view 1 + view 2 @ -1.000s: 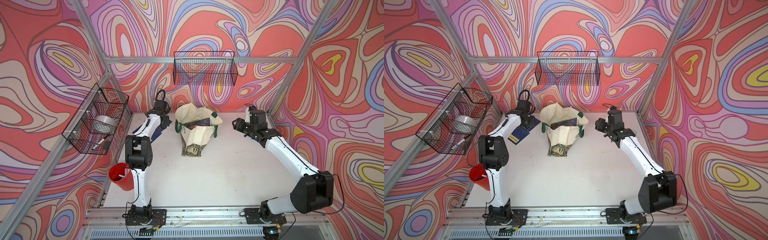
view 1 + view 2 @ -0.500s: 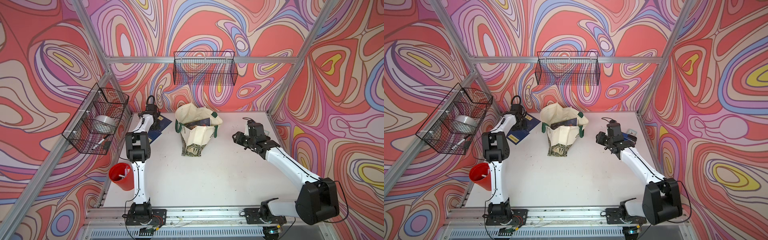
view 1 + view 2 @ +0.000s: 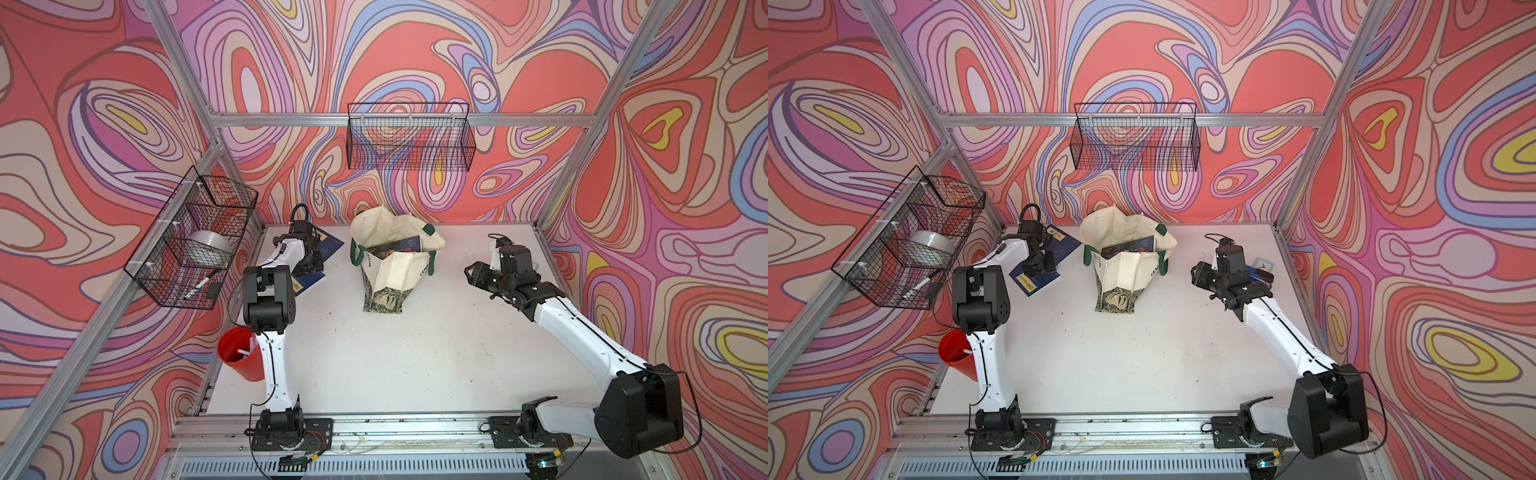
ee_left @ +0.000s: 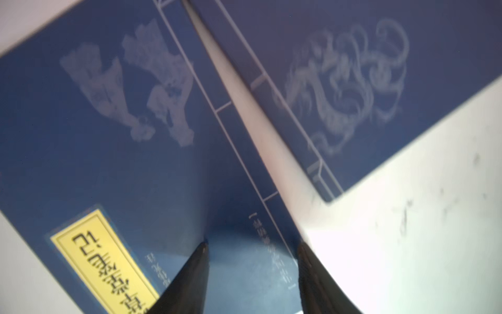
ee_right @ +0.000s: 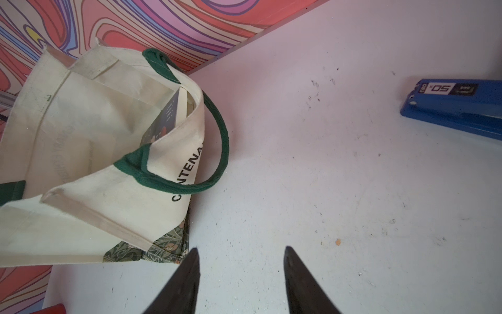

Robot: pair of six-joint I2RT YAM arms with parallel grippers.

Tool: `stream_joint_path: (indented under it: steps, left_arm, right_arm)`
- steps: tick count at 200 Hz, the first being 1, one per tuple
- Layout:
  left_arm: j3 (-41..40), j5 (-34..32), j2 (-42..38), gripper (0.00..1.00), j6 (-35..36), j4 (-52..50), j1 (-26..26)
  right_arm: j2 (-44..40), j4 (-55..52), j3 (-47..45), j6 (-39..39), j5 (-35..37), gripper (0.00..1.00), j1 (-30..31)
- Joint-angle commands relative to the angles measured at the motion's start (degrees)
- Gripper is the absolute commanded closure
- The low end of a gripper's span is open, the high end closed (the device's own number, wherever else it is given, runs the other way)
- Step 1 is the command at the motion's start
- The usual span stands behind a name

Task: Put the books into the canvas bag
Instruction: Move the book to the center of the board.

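Note:
The cream canvas bag stands open at the back middle of the table, with dark books leaning inside. Two navy books lie flat at the back left. The nearer one has a yellow label; the farther one lies beside it. My left gripper points down on the nearer navy book, jaws apart, one fingertip on the cover and one at its edge. My right gripper is open over bare table, right of the bag.
A blue stapler lies at the back right, behind my right arm. A red cup stands at the table's left edge. Black wire baskets hang on the back wall and the left wall, the left one holding a white bowl.
My left gripper has come down from beside the bag onto the nearer navy book, and its jaws have narrowed. My right gripper has drawn back from the bag toward the front.

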Motion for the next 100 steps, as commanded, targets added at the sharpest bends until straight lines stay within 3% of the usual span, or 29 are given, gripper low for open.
stream_joint_path:
  steps: [1,73,100]
  left_arm:
    - [-5.53,6.12,-0.46,0.50,-2.31,-5.47,-1.06]
    - [-15.70,12.44,-6.76,0.55,-6.31,-7.05,-6.93]
    - [-22.59,11.74,-11.94,0.56,-8.89,-4.90,-10.09]
  right_arm:
    - [-1.93,-0.63,-0.05,-0.81,-1.19,0.49,0.23]
    - [-3.92,-1.91,-2.43,-0.50,-4.22,0.49,0.23]
    - [-5.05,-1.44,-4.18,-0.10,-5.67,0.49,0.39]
